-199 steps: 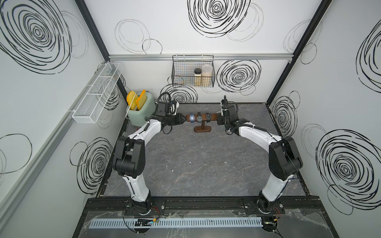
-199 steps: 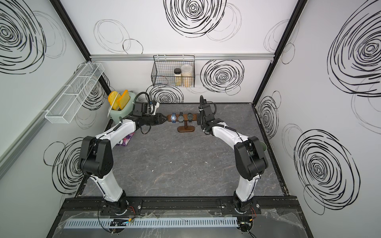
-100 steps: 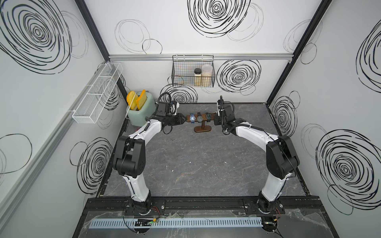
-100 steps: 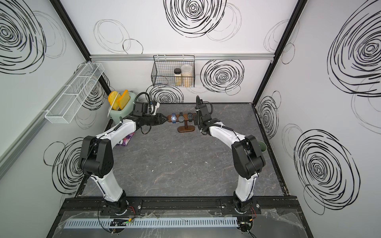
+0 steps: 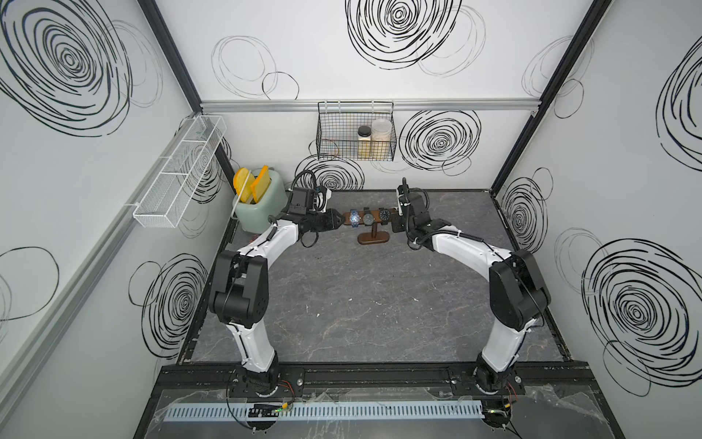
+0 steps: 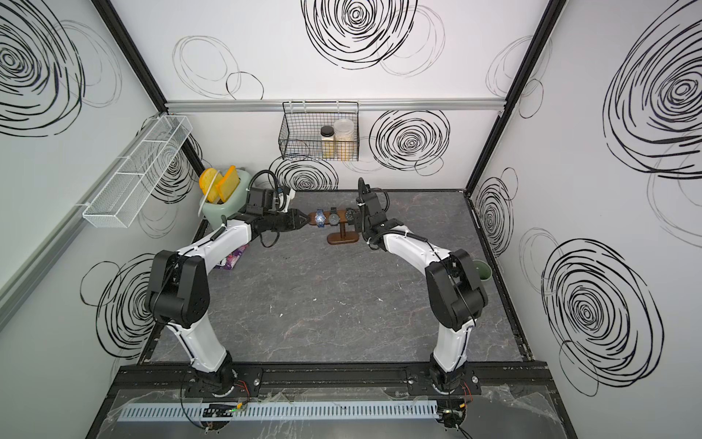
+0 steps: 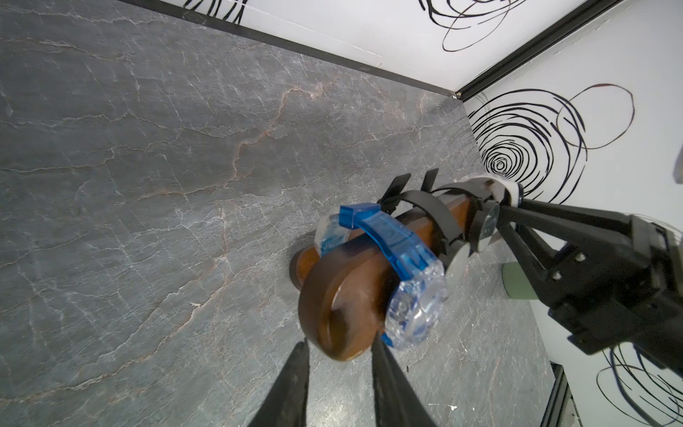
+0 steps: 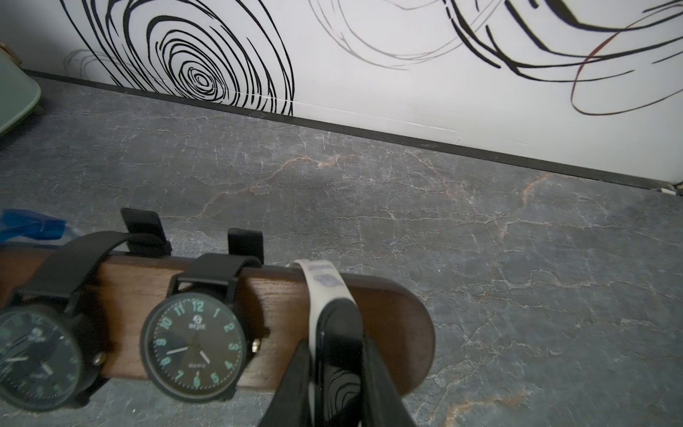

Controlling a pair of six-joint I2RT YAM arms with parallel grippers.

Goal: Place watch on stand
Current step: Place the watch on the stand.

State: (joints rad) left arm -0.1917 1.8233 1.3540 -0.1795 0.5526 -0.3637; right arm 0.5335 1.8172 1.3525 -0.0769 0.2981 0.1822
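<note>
On the table [image 5: 342,304], the stand [image 5: 374,238] stood near the back wall. The left gripper [image 7: 340,343] clamped one bar end. The right gripper [image 8: 334,345] pinched the watch [image 8: 339,319], looped over the other end. It probably needed sliding inward, level, before release.

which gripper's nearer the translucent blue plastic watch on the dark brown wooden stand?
Left. The left gripper grips the stand at its bar end beside the blue watch; right gripper holds a slim white-strap watch at the opposite end, two round black watches between.

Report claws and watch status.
Left claw clamped on stand bar end. Right claw gripping white-strap watch, looped over opposite end. Nearest black watch clear of it.
</note>
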